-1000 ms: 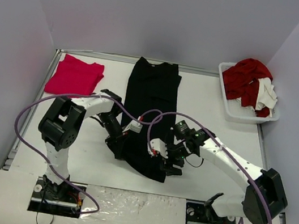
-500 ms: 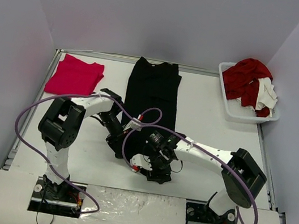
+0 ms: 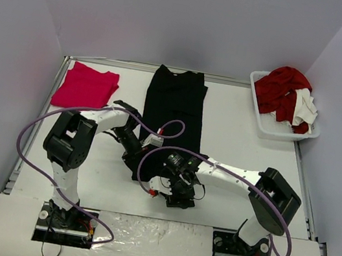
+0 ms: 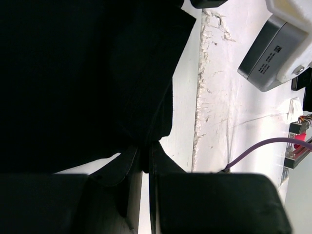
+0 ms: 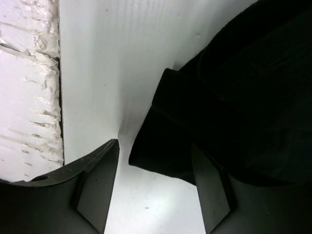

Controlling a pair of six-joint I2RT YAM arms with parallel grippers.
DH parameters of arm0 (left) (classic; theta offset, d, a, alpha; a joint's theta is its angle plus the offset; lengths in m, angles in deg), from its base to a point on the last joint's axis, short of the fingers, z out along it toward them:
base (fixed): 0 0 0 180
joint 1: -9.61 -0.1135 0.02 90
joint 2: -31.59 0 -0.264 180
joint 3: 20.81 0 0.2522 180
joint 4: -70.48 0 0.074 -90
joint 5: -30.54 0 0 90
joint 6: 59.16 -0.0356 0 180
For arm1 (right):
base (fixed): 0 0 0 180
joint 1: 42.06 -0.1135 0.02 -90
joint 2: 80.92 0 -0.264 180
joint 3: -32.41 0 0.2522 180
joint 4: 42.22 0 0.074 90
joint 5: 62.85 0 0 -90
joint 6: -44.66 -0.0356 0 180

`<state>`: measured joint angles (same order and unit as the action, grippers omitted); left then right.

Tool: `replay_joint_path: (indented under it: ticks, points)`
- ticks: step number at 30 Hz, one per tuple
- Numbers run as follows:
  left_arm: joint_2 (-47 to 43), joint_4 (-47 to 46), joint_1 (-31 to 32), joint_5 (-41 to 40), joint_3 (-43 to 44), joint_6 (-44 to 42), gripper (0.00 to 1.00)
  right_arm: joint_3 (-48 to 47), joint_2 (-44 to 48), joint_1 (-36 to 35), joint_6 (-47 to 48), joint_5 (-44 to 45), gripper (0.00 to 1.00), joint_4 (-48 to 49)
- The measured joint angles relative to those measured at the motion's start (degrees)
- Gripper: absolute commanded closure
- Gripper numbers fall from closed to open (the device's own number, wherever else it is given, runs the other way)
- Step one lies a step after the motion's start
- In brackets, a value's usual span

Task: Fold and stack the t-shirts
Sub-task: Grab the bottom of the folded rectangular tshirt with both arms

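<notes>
The black t-shirt (image 3: 175,102) lies lengthwise in the middle of the table, its near end bunched between the two arms. The pink-red t-shirt (image 3: 86,85) lies folded at the back left. My left gripper (image 3: 138,162) is shut on the near left edge of the black t-shirt (image 4: 97,78), pinching a fold at its fingertips (image 4: 145,158). My right gripper (image 3: 177,191) is open over the near corner of the black t-shirt (image 5: 234,87); the cloth corner lies between its fingers (image 5: 97,180), not gripped.
A white basket (image 3: 274,129) with red and white clothes (image 3: 287,92) stands at the back right. Purple cables loop over the arms. Grey walls enclose the table on three sides. A rough white strip (image 5: 29,87) runs along the table's near edge.
My right arm has swung left and nearer, from the shirt's right edge to its near corner. My left gripper has stayed on the shirt's left edge.
</notes>
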<state>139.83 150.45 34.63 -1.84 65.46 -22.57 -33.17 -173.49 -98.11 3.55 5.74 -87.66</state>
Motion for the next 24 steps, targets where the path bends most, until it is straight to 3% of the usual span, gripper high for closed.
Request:
replay_joint_path:
  ticks: [3, 4, 6, 7, 9, 18, 24]
  points:
    - [0.0, -0.4, -0.4, 0.0, 0.0, 0.3, 0.98, 1.0, 0.5, -0.2, -0.2, 1.6, 0.60, 1.9]
    - [0.0, -0.5, -0.6, 0.0, 0.0, 0.3, 0.97, 1.1, 0.4, -0.3, -0.5, 2.2, 0.72, 2.5]
    - [0.0, -0.6, -0.8, 0.0, 0.0, 0.3, 0.98, 1.3, 0.3, -0.5, -0.9, 3.9, 0.81, 4.0]
    - [0.0, -0.6, -0.9, 0.0, 0.0, 0.3, 0.98, 1.3, 0.2, -0.7, -1.1, 4.5, 0.92, 4.5]
    - [0.0, -0.7, -1.1, 0.2, 0.0, 0.3, 0.98, 1.3, 0.2, -0.7, -1.8, 5.0, 1.00, 5.1]
    - [-0.9, -1.2, -1.2, 0.2, -1.1, 0.3, 0.98, 2.3, 2.0, 0.3, -2.1, 1.9, 1.00, 2.4]
    - [-2.7, -1.7, -1.2, -0.1, -1.6, 0.3, 0.98, 1.9, 5.2, 4.5, -0.6, -1.0, 1.00, -1.6]
